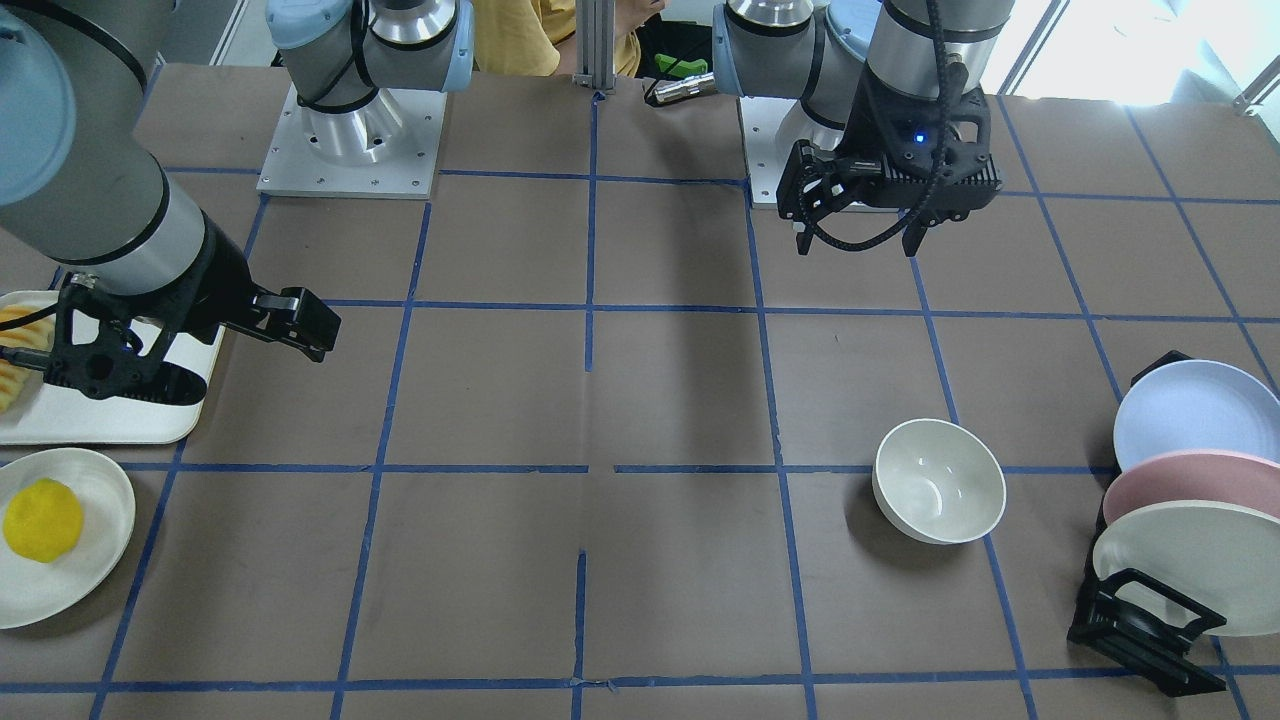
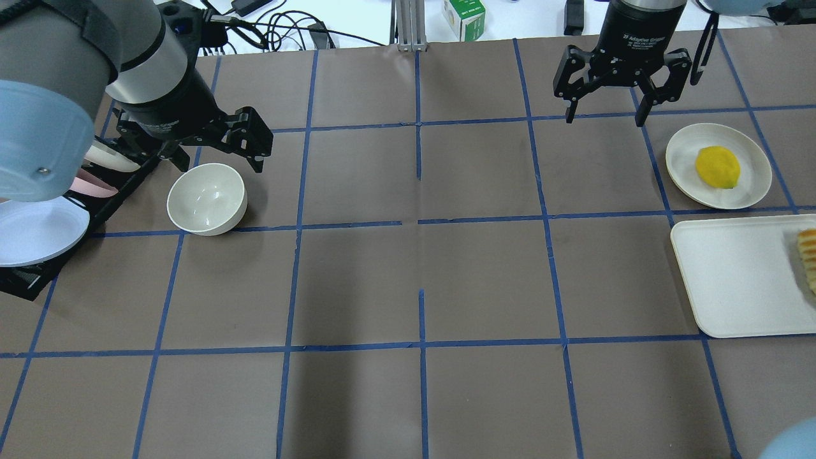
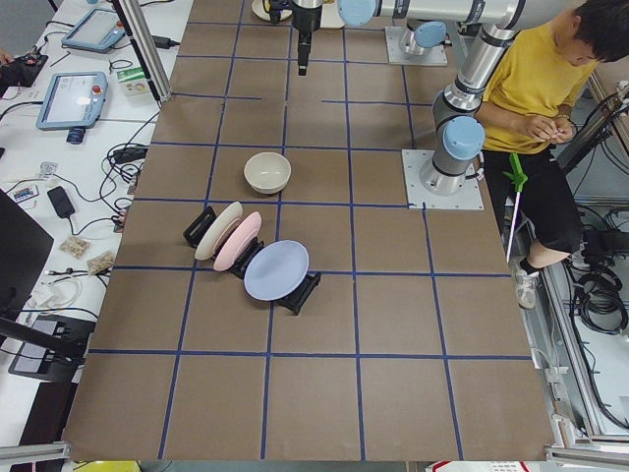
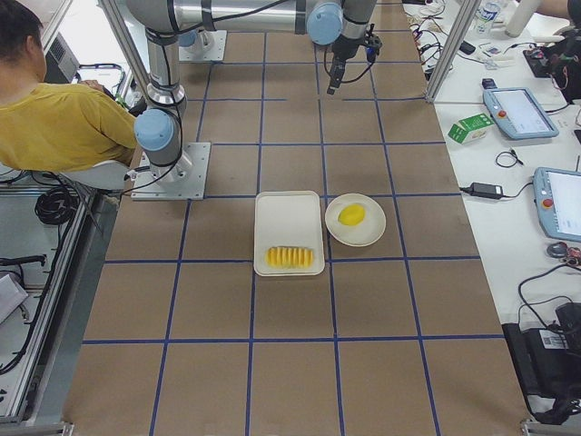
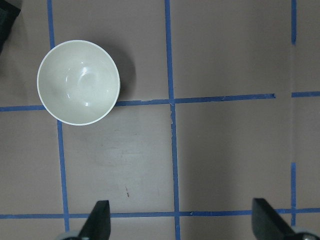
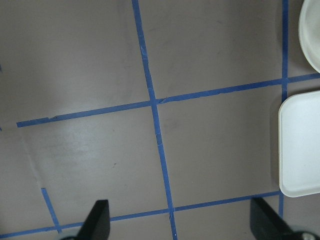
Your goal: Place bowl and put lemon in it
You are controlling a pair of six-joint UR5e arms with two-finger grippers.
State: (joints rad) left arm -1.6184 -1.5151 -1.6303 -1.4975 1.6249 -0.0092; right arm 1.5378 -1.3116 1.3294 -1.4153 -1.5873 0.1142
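Left gripper (image 1: 856,240), right gripper (image 2: 604,118) hover raised, jaws spread, empty

lemon (image 4: 351,215) on plate (image 4: 369,232) | tray (image 4: 289,213) just beside plate | sliced fruit (image 4: 289,257) on tray's near end

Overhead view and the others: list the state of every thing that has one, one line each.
bowl, upright, empty, on the table.
lemon, whole, lying on the round plate.
left gripper, open, empty, above the table.
right gripper, open, empty, above the table.
tray, holding sliced fruit at one end.
rack, holding three plates on edge.
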